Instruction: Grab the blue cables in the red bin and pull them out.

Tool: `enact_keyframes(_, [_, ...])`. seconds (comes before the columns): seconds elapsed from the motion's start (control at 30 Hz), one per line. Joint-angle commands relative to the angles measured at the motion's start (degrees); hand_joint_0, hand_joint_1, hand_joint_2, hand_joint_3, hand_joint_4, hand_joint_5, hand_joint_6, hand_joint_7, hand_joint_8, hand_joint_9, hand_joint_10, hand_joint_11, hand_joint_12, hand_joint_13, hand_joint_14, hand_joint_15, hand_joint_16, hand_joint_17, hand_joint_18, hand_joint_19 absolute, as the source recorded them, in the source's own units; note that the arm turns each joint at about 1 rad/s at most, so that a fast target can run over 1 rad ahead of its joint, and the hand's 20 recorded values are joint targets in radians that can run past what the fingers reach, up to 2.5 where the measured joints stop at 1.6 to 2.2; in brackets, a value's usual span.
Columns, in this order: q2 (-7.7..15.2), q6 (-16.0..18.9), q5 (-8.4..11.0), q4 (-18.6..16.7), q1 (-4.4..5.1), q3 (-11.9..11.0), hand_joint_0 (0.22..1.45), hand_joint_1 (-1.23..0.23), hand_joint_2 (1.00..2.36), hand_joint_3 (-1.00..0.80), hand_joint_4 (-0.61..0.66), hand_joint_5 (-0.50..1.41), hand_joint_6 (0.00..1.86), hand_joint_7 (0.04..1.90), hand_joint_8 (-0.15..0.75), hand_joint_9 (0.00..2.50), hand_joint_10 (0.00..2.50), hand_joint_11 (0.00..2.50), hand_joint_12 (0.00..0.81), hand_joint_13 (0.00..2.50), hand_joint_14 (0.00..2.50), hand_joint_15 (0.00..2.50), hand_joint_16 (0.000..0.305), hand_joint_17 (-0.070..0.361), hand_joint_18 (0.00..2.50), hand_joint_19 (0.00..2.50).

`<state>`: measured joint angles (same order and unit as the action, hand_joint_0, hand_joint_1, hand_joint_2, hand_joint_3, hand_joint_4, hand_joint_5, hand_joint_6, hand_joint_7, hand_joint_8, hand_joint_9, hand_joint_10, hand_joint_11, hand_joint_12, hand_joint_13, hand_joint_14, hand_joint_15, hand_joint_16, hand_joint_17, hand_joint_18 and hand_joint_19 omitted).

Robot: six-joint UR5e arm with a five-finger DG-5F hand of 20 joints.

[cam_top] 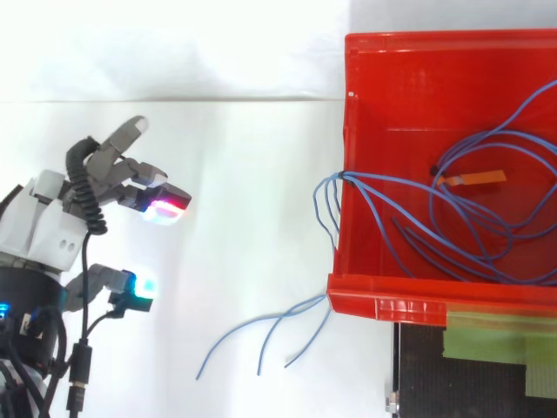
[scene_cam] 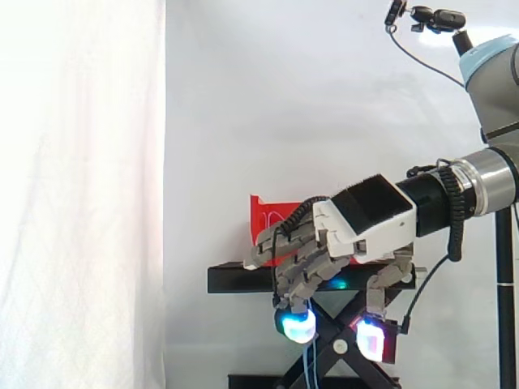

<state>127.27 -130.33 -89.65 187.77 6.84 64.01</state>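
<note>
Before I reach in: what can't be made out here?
- Top view: red bin and blue cables run off the right edge.
- Side view: the hand covers most of the bin; its inside is hidden.
- Side view: the cables hanging below the hand leave the bottom edge.

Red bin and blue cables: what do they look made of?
Red bin: likely moulded plastic, smooth, slightly glossy; uniform colour, rounded rim. Blue cables: thin, flexible, probably plastic-insulated wire; they hold loose loops and drape over the wall. Core not visible.
</note>
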Motion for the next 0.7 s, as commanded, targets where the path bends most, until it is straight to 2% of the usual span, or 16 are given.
enact_keyframes(0.0, [0.1,1.7,-1.49,3.4,-0.69,-2.7,0.57,-0.97,1.00,-1.00,0.25,0.51,0.22,0.65,0.366,0.68,0.02,0.97,0.452,0.41,0.01,0.27,0.067,0.152,0.33,0.25])
enact_keyframes(0.1, [0.0,3.4,-1.40,6.5,-0.87,-4.8,0.57,-0.96,1.00,-1.00,0.25,0.52,0.20,0.65,0.370,0.71,0.02,1.04,0.456,0.47,0.01,0.33,0.067,0.150,0.39,0.31])
enact_keyframes(0.13, [0.0,3.4,-1.40,6.5,-0.87,-4.8,0.57,-0.96,1.00,-1.00,0.25,0.52,0.19,0.65,0.371,0.72,0.02,1.05,0.460,0.50,0.01,0.35,0.066,0.150,0.41,0.32])
enact_keyframes(0.23, [0.0,7.4,-1.58,7.1,-1.13,-6.6,0.57,-0.96,1.00,-1.00,0.25,0.53,0.17,0.66,0.371,0.72,0.02,1.06,0.461,0.55,0.01,0.42,0.067,0.150,0.45,0.34])
enact_keyframes(0.3, [0.0,8.1,-1.58,7.1,-1.13,-6.8,0.57,-0.96,1.00,-1.00,0.24,0.53,0.16,0.67,0.366,0.72,0.02,1.06,0.465,0.59,0.01,0.46,0.067,0.151,0.48,0.37])
enact_keyframes(0.47, [0.0,13.6,-1.67,6.6,-1.22,-7.7,0.57,-0.96,1.00,-1.00,0.24,0.54,0.07,0.69,0.365,0.69,0.02,1.03,0.463,0.60,0.02,0.48,0.067,0.150,0.49,0.39])
enact_keyframes(0.53, [0.0,14.7,-1.76,5.9,-1.31,-7.8,0.58,-0.96,1.00,-1.00,0.24,0.55,0.03,0.70,0.366,0.68,0.02,1.02,0.464,0.60,0.02,0.48,0.067,0.150,0.49,0.39])
enact_keyframes(0.6, [0.1,14.7,-1.84,5.2,-1.48,-7.8,0.58,-0.96,1.00,-1.00,0.25,0.55,0.02,0.70,0.366,0.68,0.02,1.02,0.462,0.58,0.02,0.47,0.067,0.150,0.48,0.38])
enact_keyframes(0.67, [0.0,13.5,-2.72,2.8,-1.83,-7.8,0.58,-0.96,1.00,-1.00,0.24,0.56,0.00,0.71,0.366,0.67,0.02,1.00,0.464,0.58,0.02,0.45,0.067,0.150,0.48,0.39])
